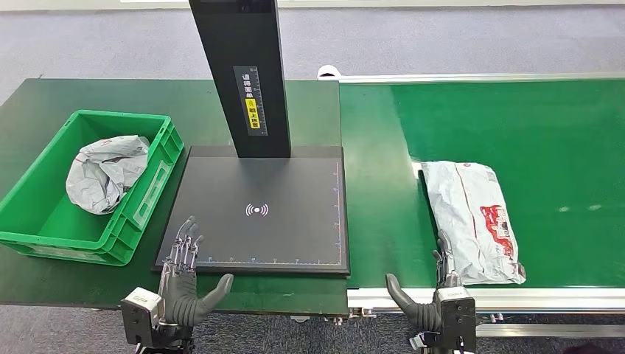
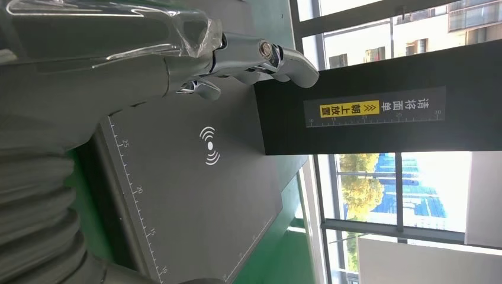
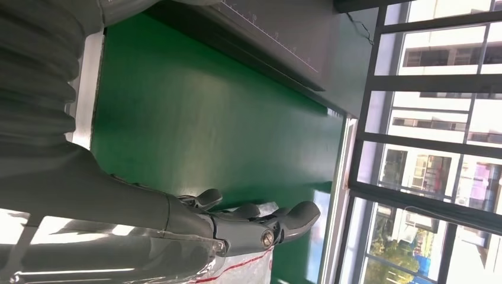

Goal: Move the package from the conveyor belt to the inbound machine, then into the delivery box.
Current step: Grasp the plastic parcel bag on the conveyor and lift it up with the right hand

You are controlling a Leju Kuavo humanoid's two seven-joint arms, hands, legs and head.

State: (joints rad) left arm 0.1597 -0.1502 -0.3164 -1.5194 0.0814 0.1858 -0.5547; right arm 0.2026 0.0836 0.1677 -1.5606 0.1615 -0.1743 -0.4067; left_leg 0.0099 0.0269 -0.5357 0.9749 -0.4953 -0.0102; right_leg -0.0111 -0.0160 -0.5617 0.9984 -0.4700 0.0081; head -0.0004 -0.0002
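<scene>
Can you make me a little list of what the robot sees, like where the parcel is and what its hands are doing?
parcel to move: grey package, lying flat on the green conveyor belt
scanner: black inbound machine, nothing on its plate
box: green delivery box, holding one crumpled grey bag
left hand: open, over the plate's near corner
right hand: open, beside the package's near end

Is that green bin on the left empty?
No. The green bin already holds one crumpled grey package at its far end.

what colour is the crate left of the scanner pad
Green plastic crate; clearest in the head view.
</scene>
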